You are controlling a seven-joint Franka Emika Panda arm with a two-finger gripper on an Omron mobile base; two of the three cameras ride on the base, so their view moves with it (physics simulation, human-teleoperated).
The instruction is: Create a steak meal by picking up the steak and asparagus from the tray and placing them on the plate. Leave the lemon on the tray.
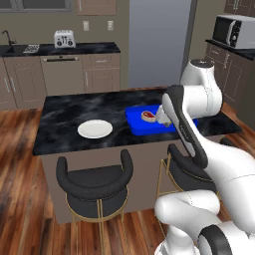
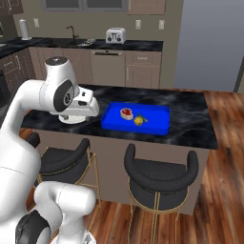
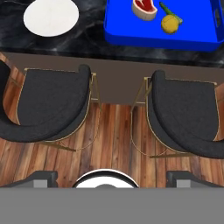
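The red-pink steak (image 3: 145, 8) lies on the blue tray (image 3: 131, 33) on the dark island counter, with the green asparagus (image 3: 171, 13) and the yellow lemon (image 3: 169, 25) just beside it. The white plate (image 3: 51, 17) sits bare on the counter, apart from the tray. From the right base view the steak (image 2: 126, 113), lemon (image 2: 138, 121) and tray (image 2: 157, 123) show clearly. My gripper (image 3: 112, 177) hangs open and holds nothing, well short of the counter's front edge and above the stools. In the left base view the arm covers part of the tray (image 1: 135, 123); the steak (image 1: 148, 116) and plate (image 1: 95, 129) show.
Two black bar stools (image 3: 48, 105) (image 3: 186, 113) with gold legs stand against the front of the island, directly under the hand. The dark marble counter (image 1: 64, 112) stretches beyond the plate. A back counter holds a toaster (image 1: 64, 38) and a sink.
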